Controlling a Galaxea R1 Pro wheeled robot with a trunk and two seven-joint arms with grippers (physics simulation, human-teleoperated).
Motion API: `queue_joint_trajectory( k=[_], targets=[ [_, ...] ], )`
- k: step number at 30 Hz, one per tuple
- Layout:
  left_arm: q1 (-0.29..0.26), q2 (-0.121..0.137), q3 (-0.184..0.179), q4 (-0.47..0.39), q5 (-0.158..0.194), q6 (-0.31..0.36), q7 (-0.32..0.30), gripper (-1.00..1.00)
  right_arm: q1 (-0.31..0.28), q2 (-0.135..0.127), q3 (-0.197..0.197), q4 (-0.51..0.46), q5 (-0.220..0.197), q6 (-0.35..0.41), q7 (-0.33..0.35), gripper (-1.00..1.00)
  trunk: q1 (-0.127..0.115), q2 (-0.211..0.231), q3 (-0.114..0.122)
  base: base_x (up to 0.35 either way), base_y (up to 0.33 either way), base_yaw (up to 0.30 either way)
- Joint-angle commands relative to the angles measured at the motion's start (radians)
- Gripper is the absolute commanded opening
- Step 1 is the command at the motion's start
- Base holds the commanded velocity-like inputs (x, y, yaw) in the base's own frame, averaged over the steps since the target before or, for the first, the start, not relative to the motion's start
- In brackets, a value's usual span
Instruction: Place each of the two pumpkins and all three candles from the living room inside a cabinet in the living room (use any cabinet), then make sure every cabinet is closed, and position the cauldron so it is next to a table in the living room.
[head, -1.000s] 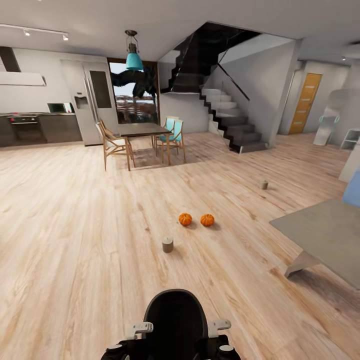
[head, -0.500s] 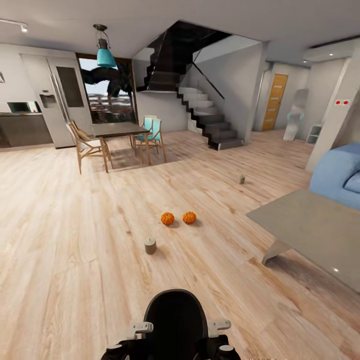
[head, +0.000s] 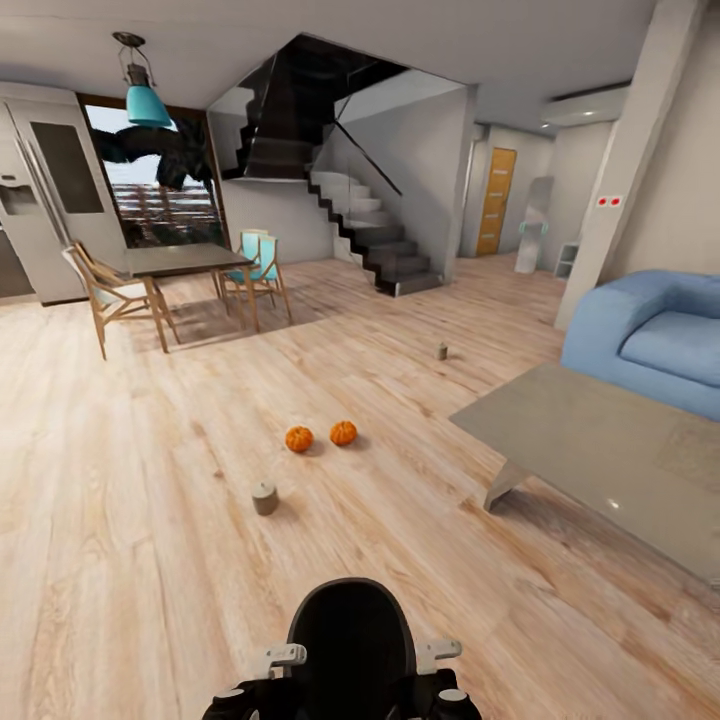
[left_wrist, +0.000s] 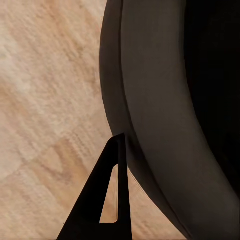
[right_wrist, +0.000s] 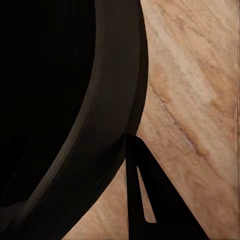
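A bright room with soft light and small shadows

Daylight comes in through the big window (head: 160, 190) at the back, and the wood floor (head: 130, 480) looks pale and evenly lit. The two pumpkins (head: 320, 436) and the low table (head: 600, 450) drop short soft shadows. Walls lean outward near the edges. Both wrist views are dark and a bit blurry up close.

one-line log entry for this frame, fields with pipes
phase: in transit | floor: two pumpkins side by side, near candle, far candle | low grey table at right, blue sofa behind | grippers: state unclear
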Motion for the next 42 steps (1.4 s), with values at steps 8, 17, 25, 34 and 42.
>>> queue_joint_trajectory(
  k=[8,17,25,34,42],
  targets=[
    [0.001,0.001,-0.003,-0.005,0.005,0.007,-0.002,-1.0,-0.002,-0.001,0.003,-0.017,-0.077,0.005,0.079,-1.0,0.0,0.0,-0.005,0.0,0.0,-0.277],
    [0.001,0.001,-0.003,-0.005,0.005,0.007,-0.002,-1.0,-0.002,-0.001,0.003,-0.016,-0.077,0.005,0.08,-1.0,0.0,0.0,-0.01,0.0,0.0,-0.277],
    [0.001,0.001,-0.003,-0.005,0.005,0.007,-0.002,-1.0,-0.002,-0.001,0.003,-0.016,-0.078,0.005,0.079,-1.0,0.0,0.0,-0.015,0.0,0.0,-0.277],
    [0.001,0.001,-0.003,-0.005,0.005,0.007,-0.002,-1.0,-0.002,-0.001,0.003,-0.016,-0.078,0.006,0.079,-1.0,0.0,0.0,-0.02,0.0,0.0,-0.276],
    [0.001,0.001,-0.002,-0.005,0.006,0.007,-0.002,-1.0,-0.002,-0.002,0.003,-0.016,-0.078,0.005,0.08,-1.0,0.0,0.0,-0.026,0.0,0.0,-0.273]
  ],
)
